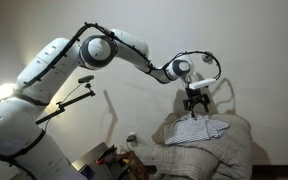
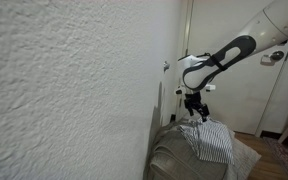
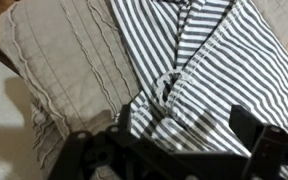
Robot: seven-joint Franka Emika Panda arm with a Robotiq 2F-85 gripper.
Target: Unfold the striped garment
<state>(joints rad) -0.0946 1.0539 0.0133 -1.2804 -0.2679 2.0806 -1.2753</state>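
Observation:
The striped garment (image 1: 201, 129) (image 2: 212, 140) (image 3: 199, 75) is white with thin dark stripes and lies folded on top of a beige lumpy mound (image 1: 209, 150) (image 2: 179, 155) (image 3: 69, 60). My gripper (image 1: 193, 107) (image 2: 194, 110) (image 3: 182, 140) hangs just above the garment with its jaws open and nothing between them. In the wrist view the dark fingers (image 3: 246, 125) frame the cloth at the bottom, and a small fabric loop (image 3: 171, 85) shows near the middle of the garment.
A white textured wall (image 2: 74, 80) fills one side of an exterior view, with a door (image 2: 274, 90) behind the arm. A black stand with a camera (image 1: 79, 90) and cluttered items (image 1: 119, 155) sit beside the mound.

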